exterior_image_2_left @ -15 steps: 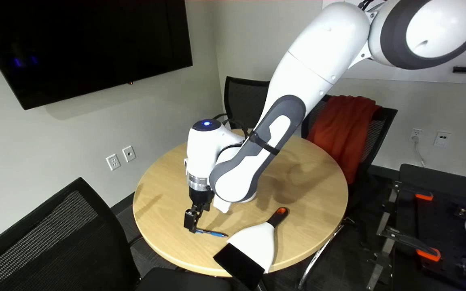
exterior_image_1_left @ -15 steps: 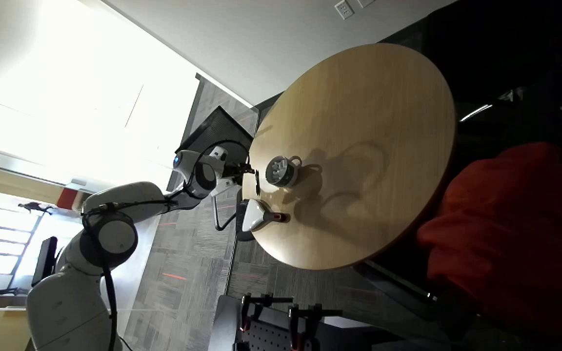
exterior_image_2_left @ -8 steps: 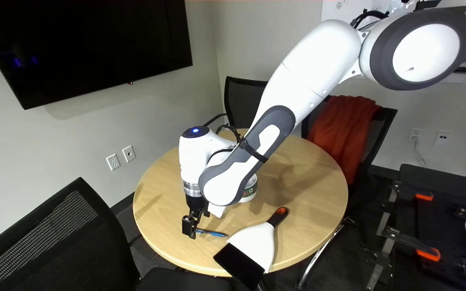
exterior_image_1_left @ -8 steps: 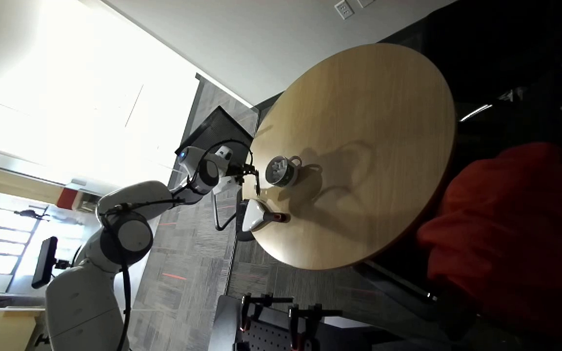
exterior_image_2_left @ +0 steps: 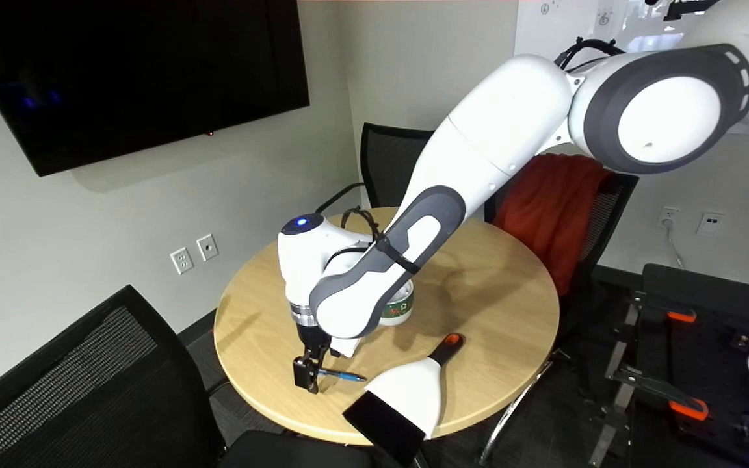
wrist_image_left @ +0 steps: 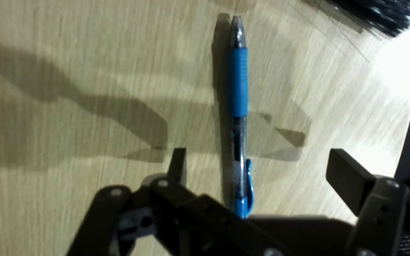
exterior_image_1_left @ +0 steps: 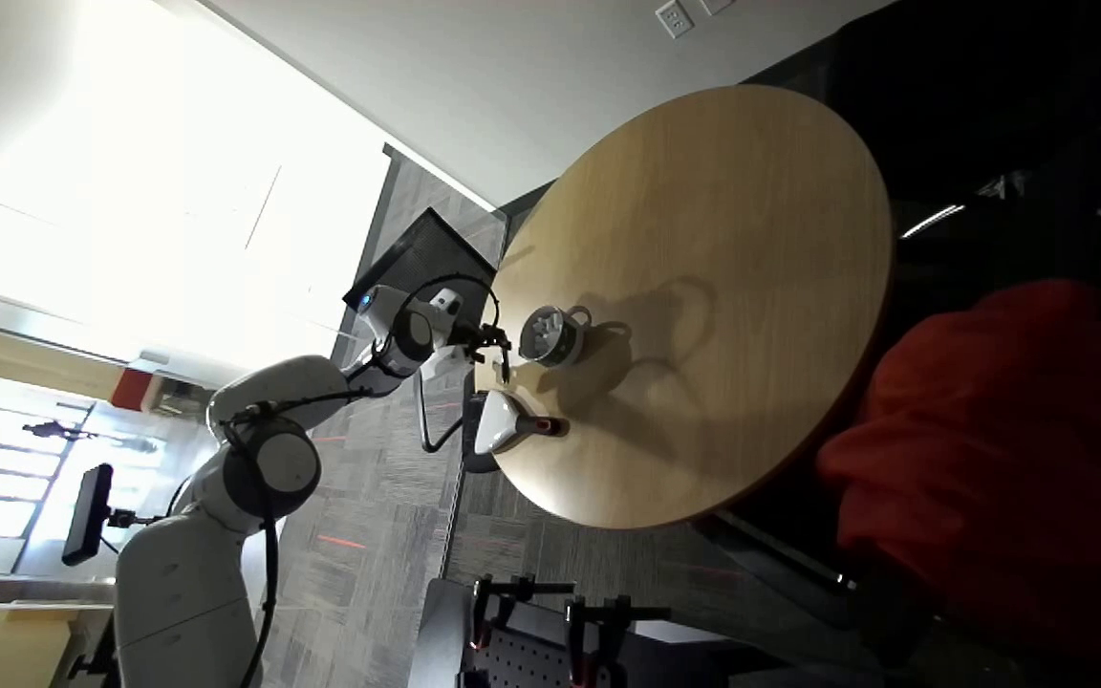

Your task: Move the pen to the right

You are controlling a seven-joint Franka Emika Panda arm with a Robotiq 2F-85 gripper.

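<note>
A blue pen with a clear barrel [wrist_image_left: 240, 81] lies on the round wooden table [exterior_image_2_left: 264, 312]. In the wrist view its grey tip points up the picture and its clip end is partly hidden behind the gripper. In an exterior view the pen [exterior_image_2_left: 346, 376] shows between the gripper and a white brush. My gripper [wrist_image_left: 258, 154] is open, with one finger on each side of the pen's clip end and a gap on both sides. Its fingers also show in both exterior views [exterior_image_2_left: 320, 370] [exterior_image_1_left: 500, 355], low over the table near its edge. Nothing is held.
A white brush [exterior_image_2_left: 410, 390] with black bristles and a dark, orange-ended handle lies beside the pen, overhanging the table edge. A mug [exterior_image_1_left: 555, 336] with white contents stands behind the gripper, partly hidden by the arm in an exterior view [exterior_image_2_left: 399, 309]. A black chair [exterior_image_2_left: 101, 390] stands close by.
The arm has come lower and the gripper has moved slightly down and towards the table's near edge, around the pen's clip end. The pen, brush and mug have not moved.
</note>
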